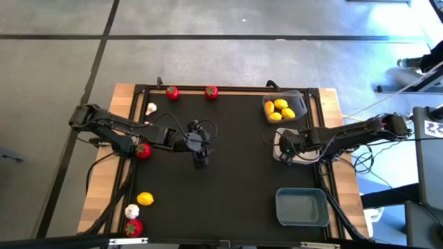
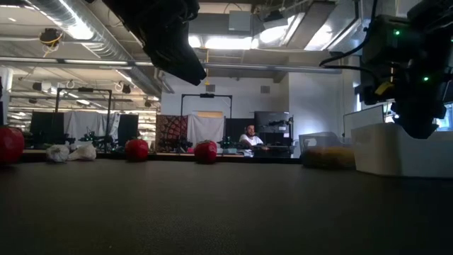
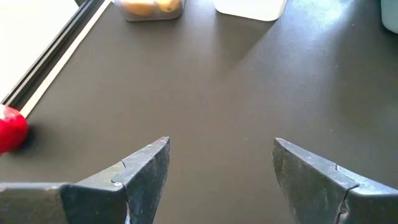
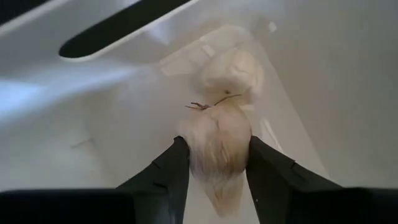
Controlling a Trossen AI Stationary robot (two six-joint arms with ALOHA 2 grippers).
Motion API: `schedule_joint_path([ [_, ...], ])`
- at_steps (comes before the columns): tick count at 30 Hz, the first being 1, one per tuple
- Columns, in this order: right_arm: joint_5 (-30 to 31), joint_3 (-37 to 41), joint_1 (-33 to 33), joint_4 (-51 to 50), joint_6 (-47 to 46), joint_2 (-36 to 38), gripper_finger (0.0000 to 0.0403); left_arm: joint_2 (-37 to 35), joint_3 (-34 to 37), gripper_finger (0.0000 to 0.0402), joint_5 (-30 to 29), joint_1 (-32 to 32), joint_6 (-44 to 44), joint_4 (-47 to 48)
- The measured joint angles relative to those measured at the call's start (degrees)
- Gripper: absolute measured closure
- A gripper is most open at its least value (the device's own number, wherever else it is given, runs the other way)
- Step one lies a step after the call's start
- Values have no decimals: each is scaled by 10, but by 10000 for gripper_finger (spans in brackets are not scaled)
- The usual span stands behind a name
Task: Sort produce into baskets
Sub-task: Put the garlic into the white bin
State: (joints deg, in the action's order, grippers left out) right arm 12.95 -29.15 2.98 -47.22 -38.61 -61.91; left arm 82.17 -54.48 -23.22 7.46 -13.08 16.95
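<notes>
My right gripper [image 1: 284, 149] is down inside the white basket [image 1: 279, 138], shut on a white garlic bulb [image 4: 214, 149]. A second garlic bulb [image 4: 231, 70] lies on the basket floor just beyond it. My left gripper [image 1: 201, 149] hangs open and empty above the middle of the black mat; its fingers [image 3: 149, 174] show bare mat between them. A red fruit [image 1: 142, 150] lies under the left arm. The grey basket [image 1: 299, 102] at the far right holds several lemons [image 1: 280, 109]. The blue-grey basket [image 1: 302, 207] stands at the near right. My right gripper pinches the garlic bulb's two sides [image 4: 194, 152] between its two fingers, which come from above into the white basket. The bulb's dry stem end [image 4: 202, 106] points back toward the gripper. I cannot tell whether the bulb rests on the basket floor.
Two red fruits [image 1: 172, 92] [image 1: 211, 90] lie at the mat's far edge, and a garlic bulb [image 1: 151, 108] at the far left. A lemon [image 1: 145, 199], a garlic bulb [image 1: 131, 211] and a red fruit [image 1: 133, 227] lie on the mat along its near left edge.
</notes>
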Motion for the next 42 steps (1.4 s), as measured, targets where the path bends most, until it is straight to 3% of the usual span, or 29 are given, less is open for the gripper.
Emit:
schedule_joint_path([
  [11, -11, -7, 0, -10, 14, -2, 154, 0, 0, 125, 0, 0, 0, 0],
  [20, -5, -121, 0, -146, 14, -1, 146, 0, 0, 125, 0, 0, -1, 4],
  [24, 12, -175, 0, -154, 15, -1, 149, -1, 0, 125, 0, -3, -6, 8],
  [31, 28, -202, 1, -44, 60, -1, 150, -33, 0, 125, -23, -24, -67, 73],
  [42, 30, -202, 0, 155, 156, -1, 150, -89, 0, 125, -104, -93, -212, 307],
])
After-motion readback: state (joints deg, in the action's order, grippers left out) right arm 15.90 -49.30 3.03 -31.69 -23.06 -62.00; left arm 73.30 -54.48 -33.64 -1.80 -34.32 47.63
